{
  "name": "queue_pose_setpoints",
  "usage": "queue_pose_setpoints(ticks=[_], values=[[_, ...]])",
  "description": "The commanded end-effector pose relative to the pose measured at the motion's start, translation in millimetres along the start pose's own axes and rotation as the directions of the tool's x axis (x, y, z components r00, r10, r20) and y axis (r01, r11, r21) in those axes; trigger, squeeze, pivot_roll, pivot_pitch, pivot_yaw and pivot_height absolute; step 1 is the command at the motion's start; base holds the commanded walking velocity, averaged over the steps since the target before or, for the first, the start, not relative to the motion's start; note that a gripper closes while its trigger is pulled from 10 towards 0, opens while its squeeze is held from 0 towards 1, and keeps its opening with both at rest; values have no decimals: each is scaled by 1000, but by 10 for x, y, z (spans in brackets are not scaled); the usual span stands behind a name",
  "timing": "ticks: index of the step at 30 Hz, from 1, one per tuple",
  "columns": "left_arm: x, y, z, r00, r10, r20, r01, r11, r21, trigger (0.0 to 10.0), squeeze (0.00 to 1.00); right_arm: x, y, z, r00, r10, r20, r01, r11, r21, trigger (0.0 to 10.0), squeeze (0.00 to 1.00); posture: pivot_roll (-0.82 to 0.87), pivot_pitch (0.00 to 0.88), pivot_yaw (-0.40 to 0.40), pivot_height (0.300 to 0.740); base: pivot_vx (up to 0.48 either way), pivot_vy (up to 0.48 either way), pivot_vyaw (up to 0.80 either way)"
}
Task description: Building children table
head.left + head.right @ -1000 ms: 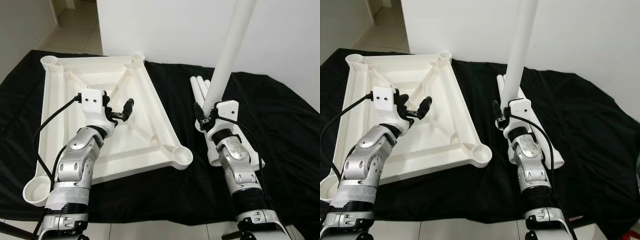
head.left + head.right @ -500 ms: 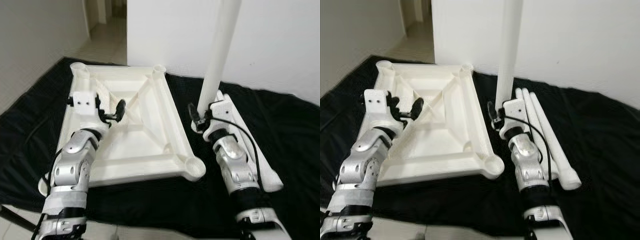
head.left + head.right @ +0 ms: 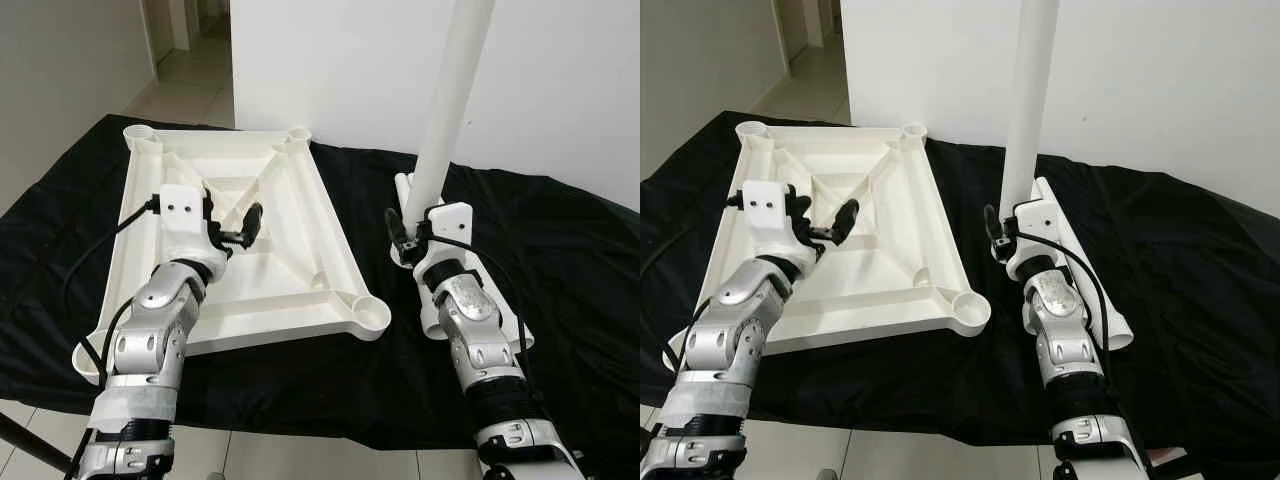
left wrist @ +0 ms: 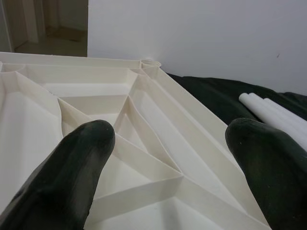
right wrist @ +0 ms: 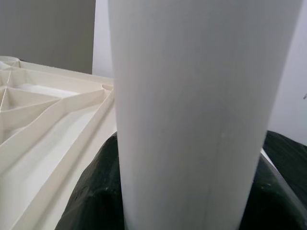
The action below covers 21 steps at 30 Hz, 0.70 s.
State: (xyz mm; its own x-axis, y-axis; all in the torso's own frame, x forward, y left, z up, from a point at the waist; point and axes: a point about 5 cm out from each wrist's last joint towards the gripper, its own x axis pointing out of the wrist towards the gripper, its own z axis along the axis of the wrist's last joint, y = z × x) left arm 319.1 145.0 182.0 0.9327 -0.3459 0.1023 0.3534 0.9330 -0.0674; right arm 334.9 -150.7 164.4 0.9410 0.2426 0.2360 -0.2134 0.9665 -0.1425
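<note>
White plastic tabletop [image 3: 290,262] is lying upside down on the black cloth [image 3: 560,250], ribbed underside facing up, with a round leg socket at each corner; near-right socket [image 3: 371,316] is sitting empty, far sockets [image 3: 298,134] also showing nothing in them. Diagonal ribs are crossing the recessed middle panel.

Left gripper [image 3: 243,228] is hovering over the middle of the tabletop, fingers [image 4: 81,163] spread wide apart, gripping nothing; in the left wrist view the ribs are showing through the gap between the two black fingers. Can't tell if the tips are touching the plastic.

Right gripper [image 3: 402,235] is sitting just right of the tabletop's right edge, above the cloth, fingers closed around a white table leg [image 3: 452,95]. The leg is standing nearly upright, tilting slightly right at the top, running up past the frame edge in front of the white wall [image 3: 560,80]. In the right wrist view the tube [image 5: 192,110] is sitting close against the camera with the tabletop rim beside it.

More spare legs [image 3: 1080,270] are lying flat on the cloth, side by side, under and behind the right arm, apart from the tabletop.
</note>
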Motion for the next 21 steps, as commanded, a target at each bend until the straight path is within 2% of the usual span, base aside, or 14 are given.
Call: queue_pose_setpoints(ticks=[1,5,13,15,17,18,20,21], values=[[-9,-91,-16,997,-80,-17,80,997,6,10000,0,-24,-18,-10,1000,-5,-8,5,1000,-4,10000,0,76,47,-75,740,0,0,0],[-28,-138,-39,992,-119,-35,119,993,8,10000,0,-45,-4,-32,1000,-3,-17,3,1000,-4,10000,0,75,56,-68,740,0,0,0],[-27,-138,-38,992,-120,-41,120,993,7,10000,0,-56,6,-34,1000,-5,-19,5,1000,0,10000,0,74,61,-66,740,0,0,0],[-58,-171,-44,984,-167,-55,168,986,7,10000,0,-72,20,-30,1000,11,-14,-11,1000,5,10000,0,73,64,-64,740,0,0,0],[-123,-249,-82,962,-256,-96,259,966,24,10000,0,-91,34,-26,1000,28,-8,-28,1000,12,10000,0,73,64,-64,740,0,0,0],[-123,-249,-82,962,-256,-96,259,966,24,10000,0,-91,34,-26,1000,28,-8,-28,1000,12,10000,0,73,64,-64,740,0,0,0],[-225,-371,-184,909,-378,-175,393,918,61,10000,0,-102,52,-29,999,48,-9,-48,999,16,10000,0,74,66,-67,740,0,0,0],[-225,-371,-184,909,-378,-175,393,918,61,10000,0,-102,52,-29,999,48,-9,-48,999,16,10000,0,74,66,-67,740,0,0,0]])
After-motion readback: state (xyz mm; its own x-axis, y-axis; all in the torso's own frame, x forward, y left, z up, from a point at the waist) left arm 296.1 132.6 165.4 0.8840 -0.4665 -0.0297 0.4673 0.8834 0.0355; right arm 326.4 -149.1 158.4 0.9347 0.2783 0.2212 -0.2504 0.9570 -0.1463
